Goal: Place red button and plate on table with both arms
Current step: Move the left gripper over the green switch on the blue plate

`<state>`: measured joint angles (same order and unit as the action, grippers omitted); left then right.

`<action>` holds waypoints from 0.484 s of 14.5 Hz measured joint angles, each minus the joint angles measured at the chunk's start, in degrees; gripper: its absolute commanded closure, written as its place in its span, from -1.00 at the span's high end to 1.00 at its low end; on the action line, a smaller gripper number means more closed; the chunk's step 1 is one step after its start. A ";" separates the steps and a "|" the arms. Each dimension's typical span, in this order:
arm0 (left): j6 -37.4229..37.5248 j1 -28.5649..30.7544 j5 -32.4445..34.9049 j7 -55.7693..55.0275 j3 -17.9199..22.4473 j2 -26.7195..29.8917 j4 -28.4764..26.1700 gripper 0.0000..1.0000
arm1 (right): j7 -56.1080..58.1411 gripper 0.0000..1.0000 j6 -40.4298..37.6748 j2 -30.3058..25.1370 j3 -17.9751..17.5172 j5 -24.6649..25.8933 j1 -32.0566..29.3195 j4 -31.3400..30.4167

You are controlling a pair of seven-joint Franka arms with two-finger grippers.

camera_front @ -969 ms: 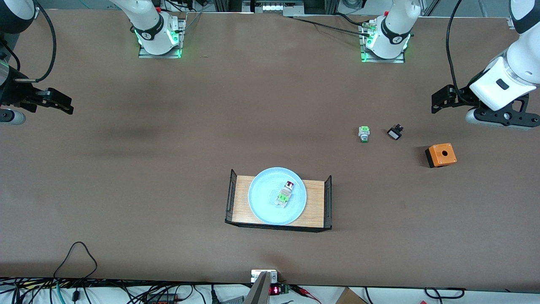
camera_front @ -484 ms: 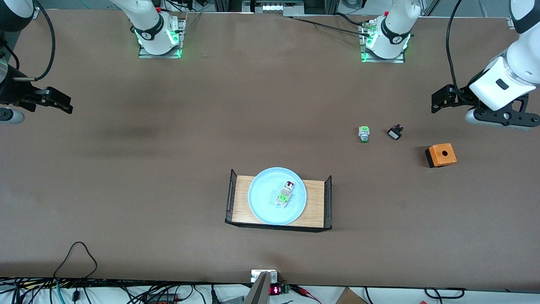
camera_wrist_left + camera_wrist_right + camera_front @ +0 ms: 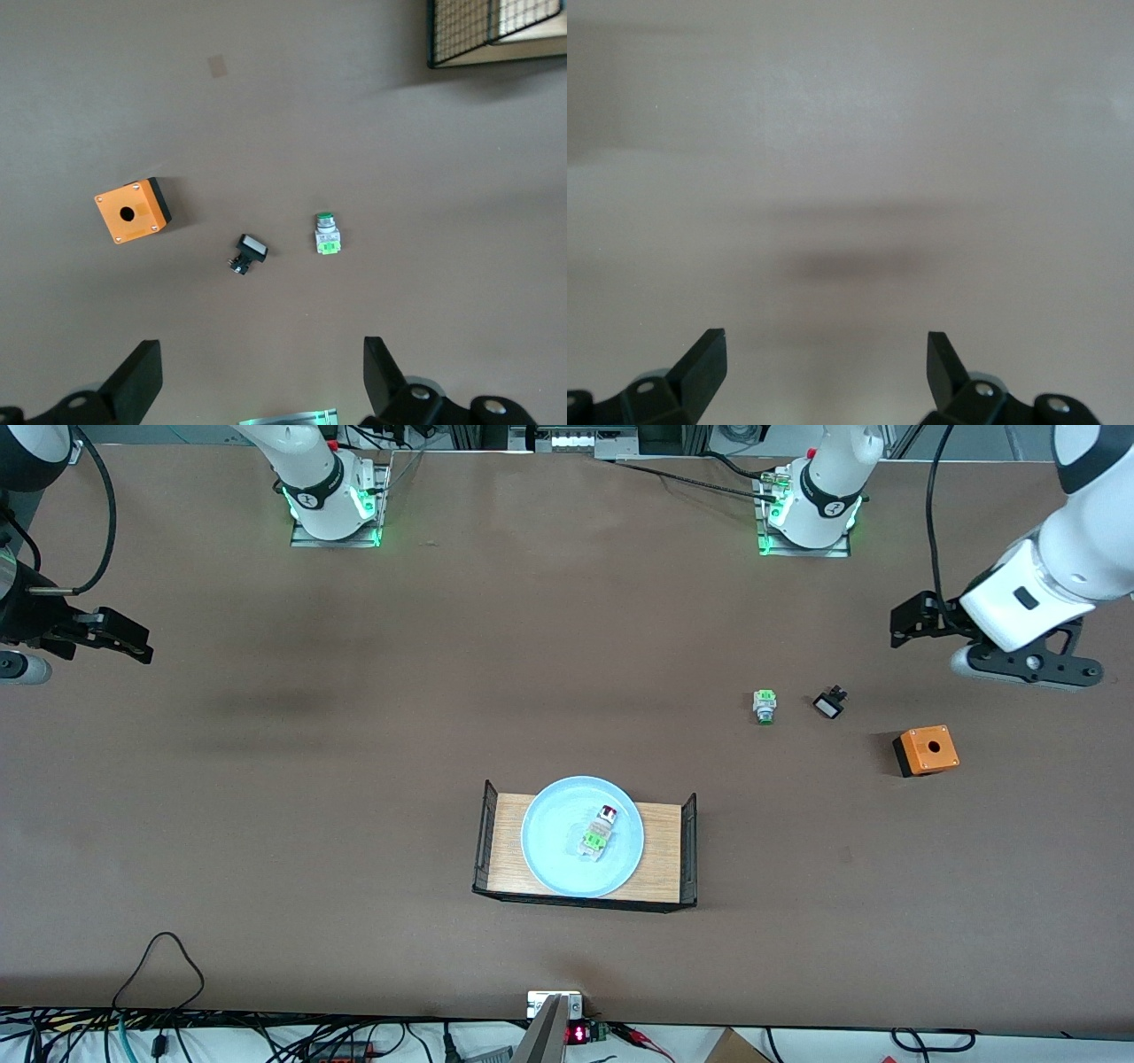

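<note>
Both grippers, left gripper (image 3: 902, 631) and right gripper (image 3: 133, 645), hang open and empty, well apart from the glossy, slippery plate (image 3: 540, 859); grip its raised rim, and the tiny red button (image 3: 599, 831) across its body.

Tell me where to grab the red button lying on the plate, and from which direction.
Grip the red button across its narrow green middle block, coming straight down from above. It lies flat on its side in the plate, long axis slanted, so turning the jaws crosswise to that axis probably gives the firmest hold and clears the raised rim.
</note>
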<state>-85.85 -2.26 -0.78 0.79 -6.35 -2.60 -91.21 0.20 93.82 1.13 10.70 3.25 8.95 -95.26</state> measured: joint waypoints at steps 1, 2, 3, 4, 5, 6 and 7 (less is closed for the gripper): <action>0.39 -0.05 -0.01 -0.12 -1.24 0.00 0.45 1.00 | 0.00 1.00 0.00 0.00 0.00 0.00 0.00 0.00; 0.59 -0.11 -0.02 -0.46 -2.67 0.00 0.96 1.00 | 0.00 1.00 0.00 0.00 0.00 0.00 0.00 0.00; 0.63 -0.18 -0.03 -1.23 -4.47 -0.06 1.51 1.00 | 0.00 1.00 0.00 0.00 0.00 0.00 0.00 0.00; 0.63 -0.27 -0.03 -2.50 -6.71 -0.36 2.30 1.00 | 0.00 1.00 0.00 0.00 0.01 0.00 0.00 0.00; 0.63 -0.38 -0.03 -3.45 -8.94 -1.02 3.38 1.00 | 0.00 1.00 0.00 0.00 0.01 0.00 -0.01 0.00; 0.63 -0.49 -0.02 -4.16 -11.04 -2.02 4.54 1.00 | 0.00 1.00 0.00 0.00 0.01 0.00 -0.01 0.00; 0.65 -0.69 -0.01 -4.40 -12.53 -3.28 5.29 1.00 | 0.00 1.00 0.00 -0.01 0.01 0.00 -0.01 0.00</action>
<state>-85.20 -2.95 -0.79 -3.61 -18.88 -5.88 -85.92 0.20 93.82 1.13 10.71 3.24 8.94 -95.26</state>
